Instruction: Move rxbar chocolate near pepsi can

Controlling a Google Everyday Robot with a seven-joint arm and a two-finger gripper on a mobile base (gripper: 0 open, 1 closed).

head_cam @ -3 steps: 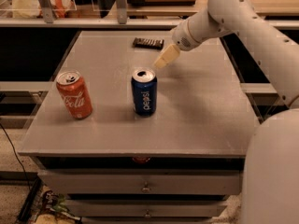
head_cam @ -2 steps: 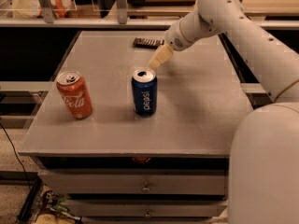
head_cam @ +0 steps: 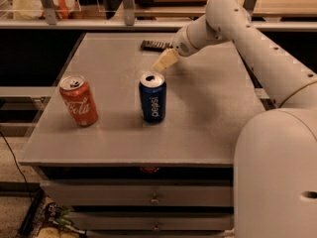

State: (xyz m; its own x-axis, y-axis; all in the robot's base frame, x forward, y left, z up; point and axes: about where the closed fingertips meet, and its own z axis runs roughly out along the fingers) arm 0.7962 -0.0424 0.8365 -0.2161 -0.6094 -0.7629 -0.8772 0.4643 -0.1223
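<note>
The rxbar chocolate [head_cam: 155,45] lies flat on the far part of the grey table [head_cam: 208,113], a dark flat bar. The pepsi can [head_cam: 152,97] stands upright near the table's middle, dark blue with a silver top. My gripper [head_cam: 162,63] hangs on the end of the white arm, between the bar and the can, just behind and above the can's top. It holds nothing that I can see.
An orange-red Coca-Cola can [head_cam: 79,100] stands upright to the left of the pepsi can. A shelf with a rail [head_cam: 99,24] and bags runs behind the table. Drawers [head_cam: 153,197] sit under the tabletop. My white base [head_cam: 277,177] fills the lower right.
The arm has swung a little to the left and back, bringing the gripper closer to the bar. Both cans and the bar have not moved.
</note>
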